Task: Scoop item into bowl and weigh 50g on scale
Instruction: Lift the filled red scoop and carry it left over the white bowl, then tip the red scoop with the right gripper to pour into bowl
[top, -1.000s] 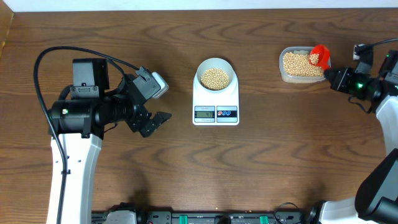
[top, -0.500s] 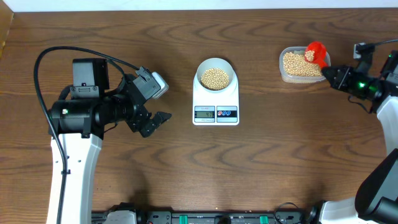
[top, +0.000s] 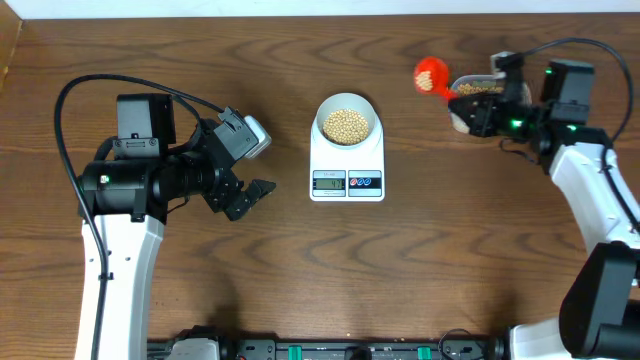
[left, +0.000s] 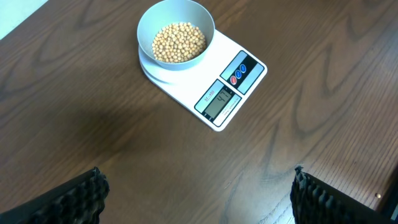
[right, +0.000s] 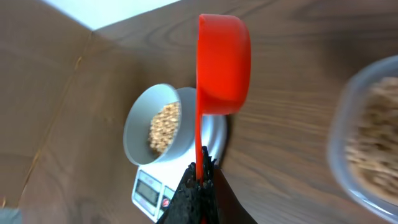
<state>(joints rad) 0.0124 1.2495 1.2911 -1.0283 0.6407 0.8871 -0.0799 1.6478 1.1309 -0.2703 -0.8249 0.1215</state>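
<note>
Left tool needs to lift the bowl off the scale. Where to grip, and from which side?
Probably best: pinch the bowl rim on the side nearest the open left tool, coming straight down, one finger inside and one outside. It sits upright on the scale, and the beans lie low, leaving the upper wall bare.

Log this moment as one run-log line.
right claw: shut on red scoop handle | red scoop: raised between tub and bowl | left claw: open, left of scale | bowl: on scale, holding beans
</note>
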